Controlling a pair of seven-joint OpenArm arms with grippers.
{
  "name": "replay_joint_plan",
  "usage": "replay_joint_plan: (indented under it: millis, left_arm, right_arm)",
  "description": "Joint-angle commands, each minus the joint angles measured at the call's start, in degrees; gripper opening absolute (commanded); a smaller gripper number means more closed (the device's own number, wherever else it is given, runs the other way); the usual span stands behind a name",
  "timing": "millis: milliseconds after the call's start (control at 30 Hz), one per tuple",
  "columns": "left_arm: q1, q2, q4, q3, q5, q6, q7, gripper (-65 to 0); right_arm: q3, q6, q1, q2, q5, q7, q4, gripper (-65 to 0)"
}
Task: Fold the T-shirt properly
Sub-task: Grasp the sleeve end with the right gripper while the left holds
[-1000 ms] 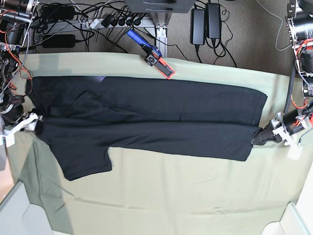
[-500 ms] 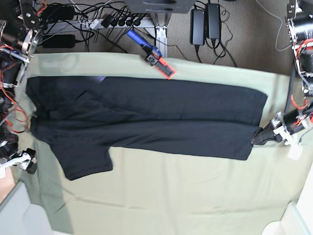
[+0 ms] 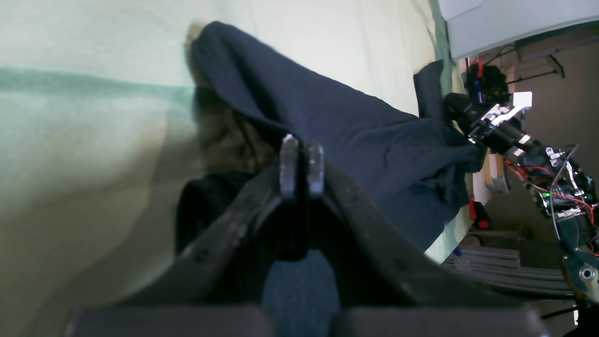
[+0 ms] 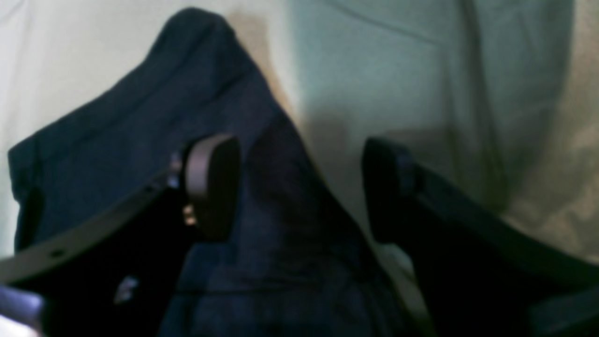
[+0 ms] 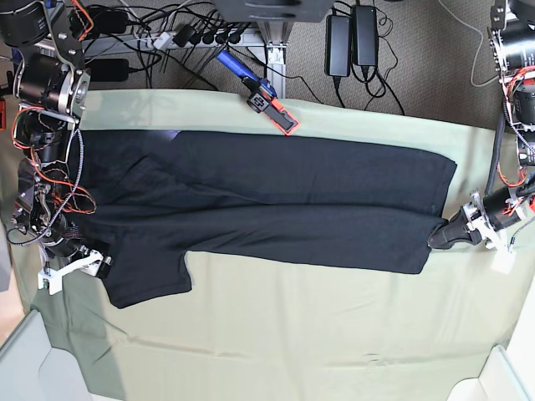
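Note:
The black T-shirt [image 5: 276, 200] lies flat across the table, folded lengthwise, with one sleeve [image 5: 146, 271] sticking out toward the front left. My left gripper [image 5: 441, 237] is at the shirt's right end, shut on the hem. In the left wrist view its fingertips [image 3: 302, 164] are pressed together, with dark T-shirt fabric [image 3: 337, 117] bunched up around them. My right gripper [image 5: 94, 261] hovers at the sleeve's left edge. In the right wrist view this gripper [image 4: 299, 187] stands open, and a fold of the T-shirt [image 4: 140, 112] reaches between its fingers.
A pale green cloth [image 5: 292, 326] covers the table. A red and blue tool [image 5: 266, 98] lies at the back edge, with power bricks [image 5: 351, 38] and cables behind it. White box corners [image 5: 25, 359] sit at the front left and front right.
My right arm has swung along the shirt's left edge from the shoulder area toward the front, down to the sleeve. The left gripper and the shirt have not moved.

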Motion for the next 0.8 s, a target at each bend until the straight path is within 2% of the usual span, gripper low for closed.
replay_joint_plan:
  millis: [0,433,633,767]
  left_arm:
    - [-1.2,-1.3,0.9,-0.3,-1.4,-1.2,-0.5,-65.0]
    - [-1.2,-1.3,0.9,-0.3,-1.4,-1.2,-0.5,-65.0]
    - [-1.2,-1.3,0.9,-0.3,-1.4,-1.2,-0.5,-65.0]
    - [-1.2,-1.3,0.9,-0.3,-1.4,-1.2,-0.5,-65.0]
  right_arm:
    - [0.0,3.3,1.6,0.8,1.4,0.6,1.3,-23.4]
    - [-0.1,4.1,1.6,-3.6,2.4,-0.2,3.4,-23.4]
    - [-0.1,4.1,1.6,-3.3,1.6,-0.2,3.5,-23.4]
    - [-0.1,4.1,1.6,-1.8,1.5,-0.1,3.5,-23.4]
